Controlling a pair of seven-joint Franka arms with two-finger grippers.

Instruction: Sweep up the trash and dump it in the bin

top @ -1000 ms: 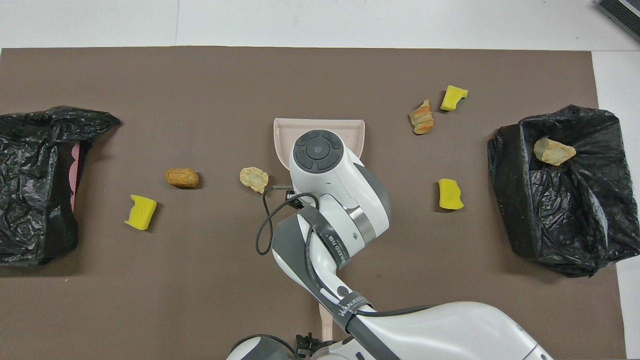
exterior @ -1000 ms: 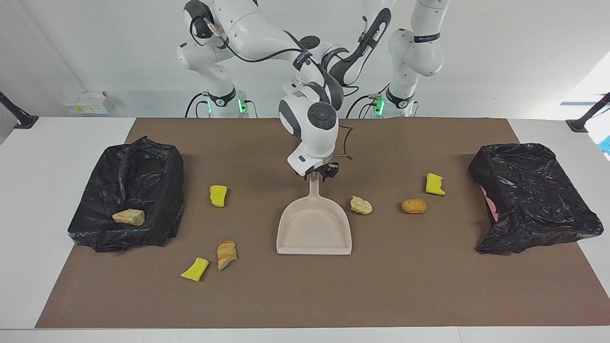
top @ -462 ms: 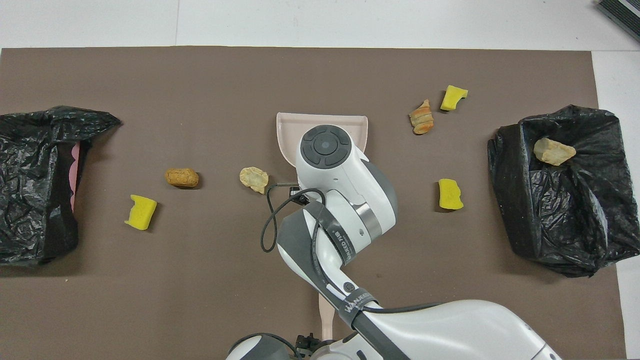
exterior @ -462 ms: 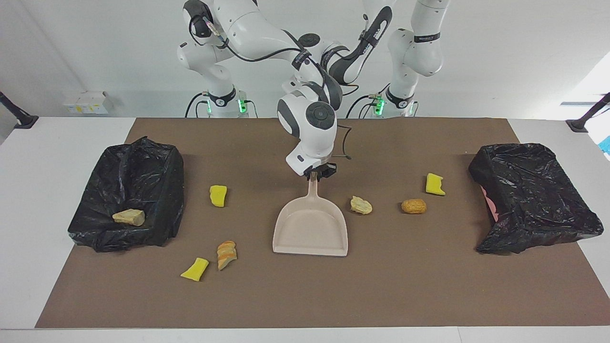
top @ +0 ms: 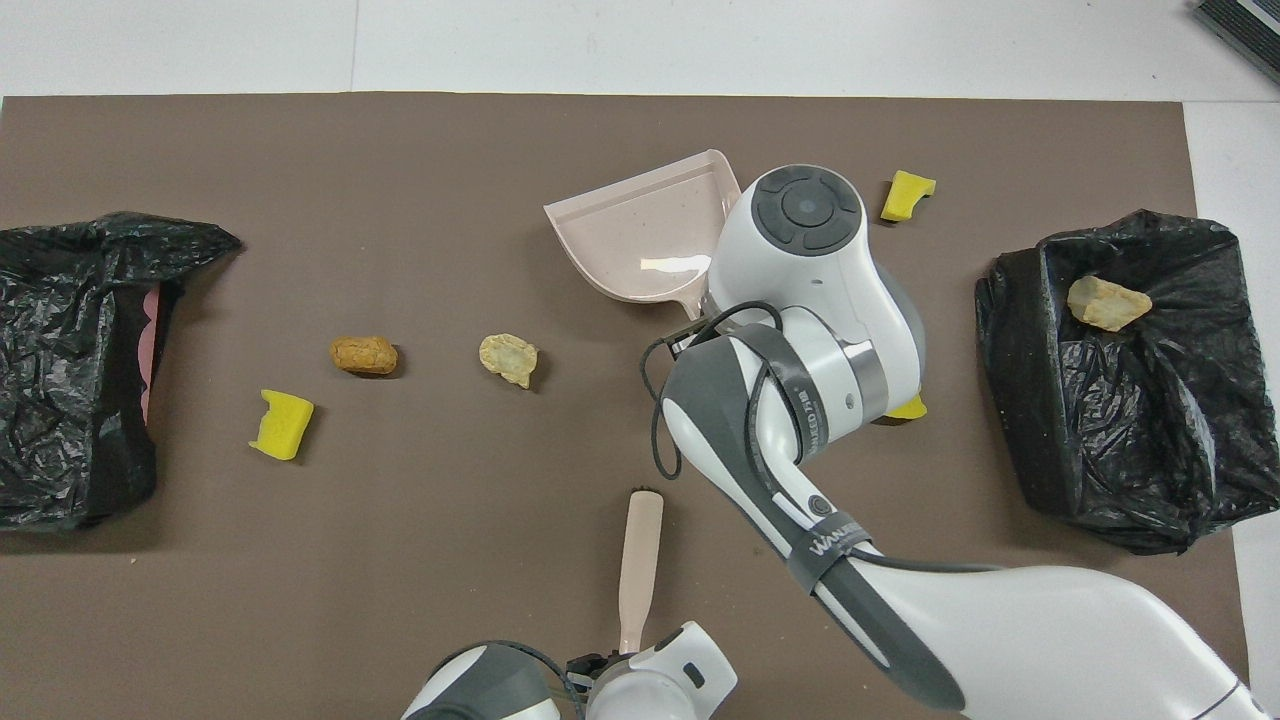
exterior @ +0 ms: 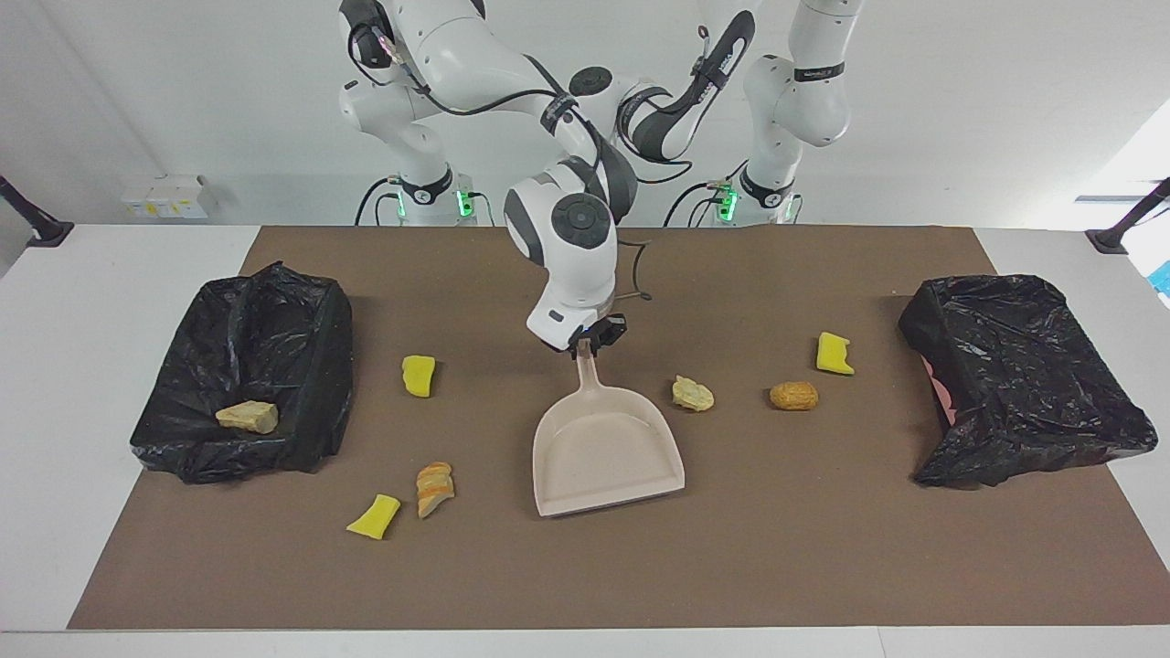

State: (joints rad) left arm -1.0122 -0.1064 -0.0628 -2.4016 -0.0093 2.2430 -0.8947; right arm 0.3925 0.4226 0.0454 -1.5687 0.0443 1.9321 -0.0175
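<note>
My right gripper (exterior: 586, 345) is shut on the handle of the beige dustpan (exterior: 608, 448), whose pan is held skewed just above the brown mat. In the overhead view the right wrist covers that grip, and the dustpan (top: 640, 235) shows beside it. At the robots' edge my left gripper (top: 622, 655) is shut on a beige brush handle (top: 640, 555); the facing view hides it. Trash lies loose: yellow chunks (exterior: 419, 376) (exterior: 373, 516) (exterior: 834, 354), a bread slice (exterior: 434, 488), a tan lump (exterior: 693, 394) and a brown lump (exterior: 793, 396).
Black bag-lined bins stand at both ends of the mat: one at the right arm's end (exterior: 306, 366) with a tan piece (exterior: 247, 417) in it, one at the left arm's end (exterior: 1005, 302). White table borders the mat.
The right arm swung toward its own end of the table and turned the dustpan with it. The left gripper shut on the brush handle, which now shows more fully.
</note>
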